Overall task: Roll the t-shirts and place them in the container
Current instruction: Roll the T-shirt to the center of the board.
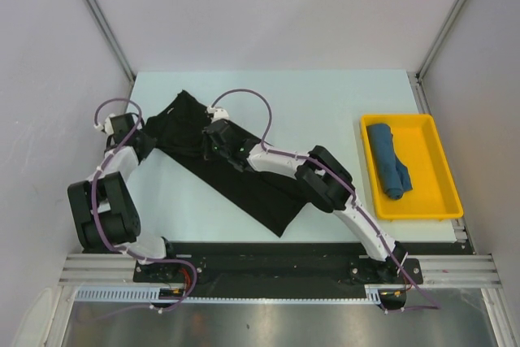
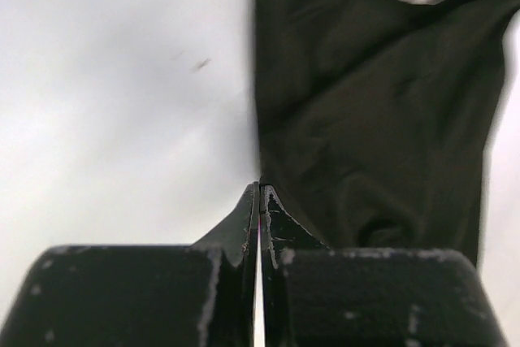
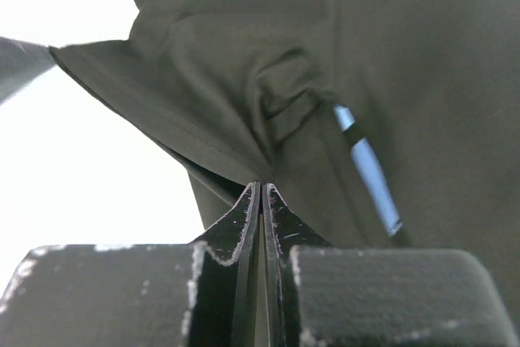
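Since the black t-shirt [image 1: 244, 188] lies folded into a long band slanting across the table [image 1: 325, 103], both arms reach to its upper end, probably where the roll is meant to begin. The left gripper [image 2: 260, 188] has its fingers pressed flat together right at the band's side edge. Cloth spreads ahead and to the right of the tips and bare table to their left, and I cannot tell whether any hem is caught between them. The right gripper [image 3: 262, 187] is closed too, and the fabric draping down to its tips suggests it pinches a fold. Just beyond those tips the cloth puckers, with a blue print stripe [image 3: 370, 176] to their right. Well off to the right of both grippers stands the yellow tray [image 1: 435, 201]. It holds the teal t-shirt [image 1: 388, 160], already bundled into a roll, so the black one appears to be the only shirt left.
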`<action>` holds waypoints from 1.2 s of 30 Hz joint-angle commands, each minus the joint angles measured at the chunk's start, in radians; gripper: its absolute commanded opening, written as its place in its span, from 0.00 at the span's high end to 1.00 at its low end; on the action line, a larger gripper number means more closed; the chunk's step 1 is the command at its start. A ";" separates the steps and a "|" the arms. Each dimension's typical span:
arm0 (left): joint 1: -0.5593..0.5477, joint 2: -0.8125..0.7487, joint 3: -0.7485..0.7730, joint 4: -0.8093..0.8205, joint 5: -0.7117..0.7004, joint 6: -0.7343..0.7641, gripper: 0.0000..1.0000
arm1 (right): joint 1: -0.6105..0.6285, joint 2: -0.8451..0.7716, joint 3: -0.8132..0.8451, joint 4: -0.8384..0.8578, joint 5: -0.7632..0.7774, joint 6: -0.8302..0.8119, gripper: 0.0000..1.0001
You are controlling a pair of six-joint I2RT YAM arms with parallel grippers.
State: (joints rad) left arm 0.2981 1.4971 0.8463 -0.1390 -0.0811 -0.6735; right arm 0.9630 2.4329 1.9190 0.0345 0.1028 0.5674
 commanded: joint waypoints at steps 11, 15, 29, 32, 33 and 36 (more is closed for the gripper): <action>-0.227 0.302 0.401 0.101 0.046 0.038 1.00 | -0.107 -0.071 -0.035 0.030 -0.066 0.094 0.94; -0.261 0.403 0.497 0.098 0.076 0.038 1.00 | -0.124 -0.080 -0.090 0.047 -0.061 0.129 0.92; -0.281 0.284 0.588 -0.052 0.083 0.078 0.38 | -0.207 -0.426 -0.397 0.010 0.018 0.115 0.59; -0.349 0.165 0.472 -0.070 0.092 0.057 0.41 | -0.243 -0.518 -0.503 -0.060 0.038 0.120 0.62; -0.397 0.125 0.386 -0.070 0.092 0.051 0.42 | -0.253 -0.587 -0.529 -0.097 0.040 0.124 0.62; -0.523 -0.035 0.196 -0.070 0.084 0.022 0.42 | -0.285 -0.736 -0.673 -0.151 0.040 0.134 0.64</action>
State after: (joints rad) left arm -0.0528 1.6569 1.2469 -0.1677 -0.0036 -0.6117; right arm 0.7189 1.8946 1.3777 -0.0048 0.1009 0.6956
